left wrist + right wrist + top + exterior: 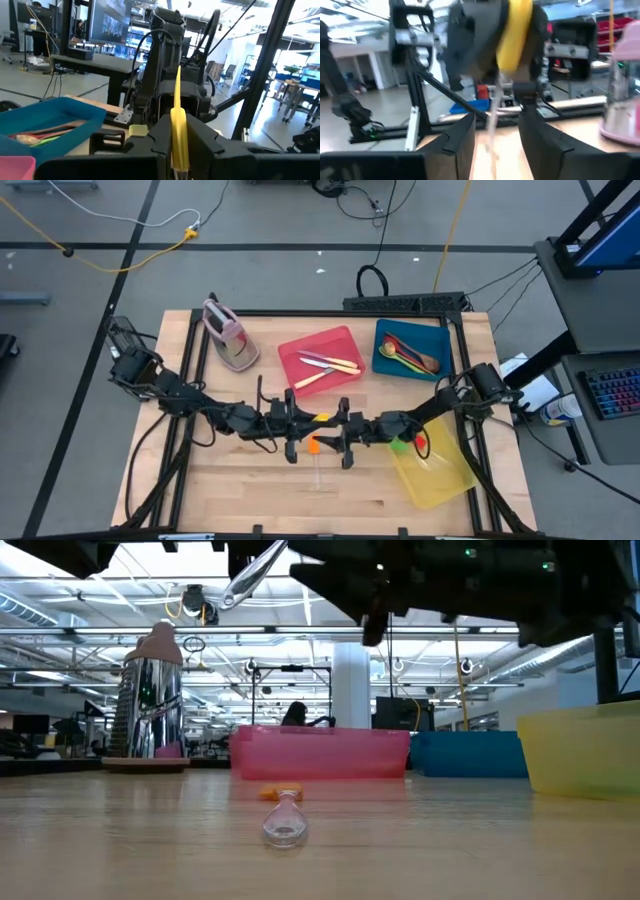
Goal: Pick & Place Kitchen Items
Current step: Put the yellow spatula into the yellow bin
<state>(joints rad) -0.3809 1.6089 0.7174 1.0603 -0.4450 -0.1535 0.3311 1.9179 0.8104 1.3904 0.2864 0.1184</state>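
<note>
Nearest, at the front of the bench: one orange-headed piece with a clear handle, lying flat and free. Its long axis runs front to back, with the handle toward the front edge and the head toward the arms. It lies just in front of the gap between the two pincers, about equally near to each.

Next, above mid-bench, nose to nose:
- Left pincer: closed on the yellow-headed piece, which stands roughly upright between its fingers.
- Right pincer: fingers spread, one either side of that piece's clear handle, with no grip on it. The yellow-headed piece is carried by the left arm alone, its long axis roughly upright, across the line joining the two pincers.

Then, under the right arm: a small green piece and a red one at the edge of the yellow tray. Whether they are inside it cannot be told.

Farther back:
- Red tray, holding cream-handled knives.
- Blue tray, holding green and brown spoons.

Farthest, back left: the pink-grey stand, upright.

Judgement: the coming move turns on the held piece. The yellow tray is well off on the right arm's side, away from the left pincer that carries it.
</note>
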